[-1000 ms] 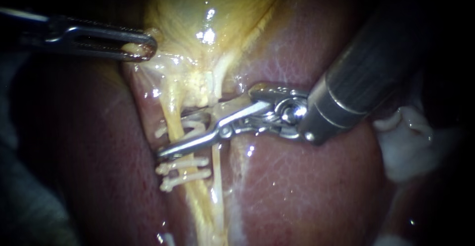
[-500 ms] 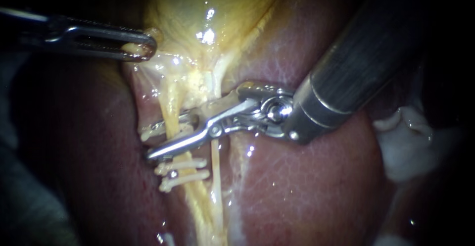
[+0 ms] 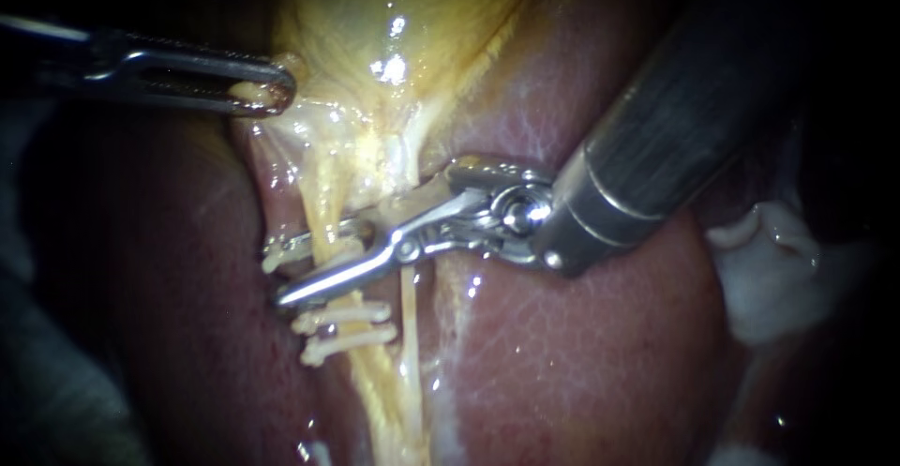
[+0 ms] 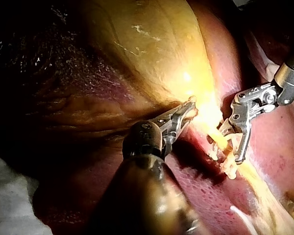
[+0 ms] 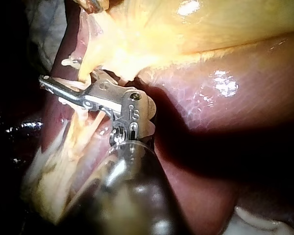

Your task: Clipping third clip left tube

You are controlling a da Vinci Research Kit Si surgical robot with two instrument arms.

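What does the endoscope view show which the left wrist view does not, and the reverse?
Only the endoscope view: the thinner right tube beside the left tube. Only the left wrist view: the thick shaft of the left instrument and the broad side of the gallbladder. Both: the left instrument holding the gallbladder, the right instrument carrying a clip across the left tube, two set clips below it, the liver.

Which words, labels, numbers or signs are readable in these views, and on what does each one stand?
No text can be quoted.
Right instrument: one small engraved mark on its joint, too partial to read.
Left instrument, gallbladder, liver, left tube, placed clips, loaded clip: no writing.
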